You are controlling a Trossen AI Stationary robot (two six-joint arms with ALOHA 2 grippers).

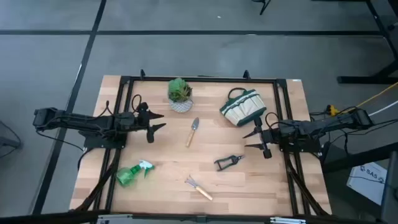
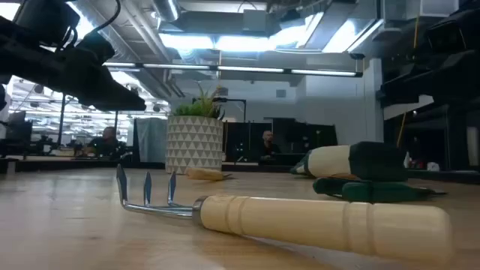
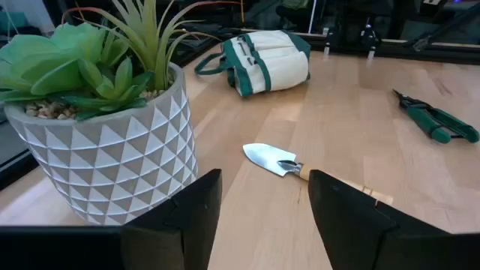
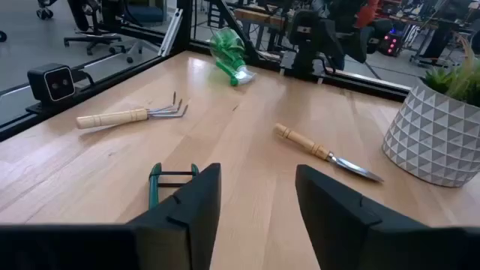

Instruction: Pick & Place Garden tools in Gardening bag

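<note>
The cream gardening bag (image 1: 244, 107) with green trim lies on its side at the far right. On the wood lie the trowel (image 1: 193, 132) at the middle, the black shears (image 1: 228, 162), the mini rake (image 1: 199, 188) near the front edge, and the green spray bottle (image 1: 132, 174) on its side at the near left. My left gripper (image 1: 160, 121) stands open left of the trowel, level, pointing right; the trowel's blade (image 3: 271, 159) is ahead of its fingers. My right gripper (image 1: 249, 141) stands open just near of the bag, pointing left, with the shears (image 4: 169, 184) ahead.
A potted green plant (image 1: 180, 96) in a white patterned pot stands at the far middle, close to my left gripper's far side (image 3: 105, 150). A black frame (image 1: 199, 79) borders the table. Bare wood lies between the trowel and the bag.
</note>
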